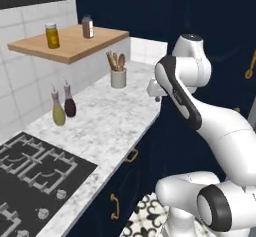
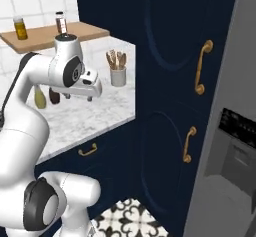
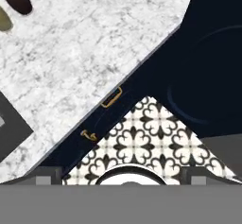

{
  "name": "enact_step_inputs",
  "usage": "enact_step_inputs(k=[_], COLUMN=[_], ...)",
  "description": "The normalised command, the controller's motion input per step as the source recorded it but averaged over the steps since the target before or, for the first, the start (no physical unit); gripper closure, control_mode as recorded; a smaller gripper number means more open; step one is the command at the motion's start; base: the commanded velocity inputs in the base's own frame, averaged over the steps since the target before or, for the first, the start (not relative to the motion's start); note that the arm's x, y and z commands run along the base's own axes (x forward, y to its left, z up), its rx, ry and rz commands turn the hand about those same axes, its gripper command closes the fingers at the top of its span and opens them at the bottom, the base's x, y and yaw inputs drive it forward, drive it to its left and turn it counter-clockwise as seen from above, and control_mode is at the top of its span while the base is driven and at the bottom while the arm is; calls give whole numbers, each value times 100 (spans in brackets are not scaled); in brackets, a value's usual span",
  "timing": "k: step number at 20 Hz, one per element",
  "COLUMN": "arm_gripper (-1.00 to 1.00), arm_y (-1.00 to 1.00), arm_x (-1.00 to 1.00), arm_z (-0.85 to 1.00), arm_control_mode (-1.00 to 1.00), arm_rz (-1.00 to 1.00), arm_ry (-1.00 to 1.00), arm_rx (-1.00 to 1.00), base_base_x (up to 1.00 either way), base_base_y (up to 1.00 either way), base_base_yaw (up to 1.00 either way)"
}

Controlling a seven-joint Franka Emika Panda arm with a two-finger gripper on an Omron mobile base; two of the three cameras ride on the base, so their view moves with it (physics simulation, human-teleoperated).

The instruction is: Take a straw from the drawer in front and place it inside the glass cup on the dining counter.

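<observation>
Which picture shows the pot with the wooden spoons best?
The left base view: the pot of wooden spoons stands unblocked on the marble worktop, below the wooden shelf. The right base view shows it smaller, beside the navy cabinet.

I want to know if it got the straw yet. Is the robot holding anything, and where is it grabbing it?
Nothing is held. The gripper is open above the worktop, and the drawer is shut.

Both base views are looking forward over the marble worktop (image 1: 107, 126); the hand view is facing straight down.
</observation>
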Motion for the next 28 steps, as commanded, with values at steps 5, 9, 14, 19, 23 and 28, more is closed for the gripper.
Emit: enact_step_inputs(k=[5, 9, 14, 19, 23, 28], arm_gripper=[-100, -100, -100, -100, -100, -100], arm_y=[0, 0, 0, -15, -82, -37], arm_x=[0, 0, 0, -25, 0, 22], arm_z=[0, 0, 0, 2, -29, -81], arm_control_mode=[100, 100, 100, -100, -100, -100], arm_rz=[0, 0, 0, -38, -14, 0], arm_ry=[0, 0, 0, 10, 13, 2], arm_rx=[0, 0, 0, 40, 60, 59], base_base_x=[-32, -11, -18, 0, 0, 0], base_base_y=[69, 67, 75, 0, 0, 0], base_base_yaw=[-56, -53, -51, 0, 0, 0])
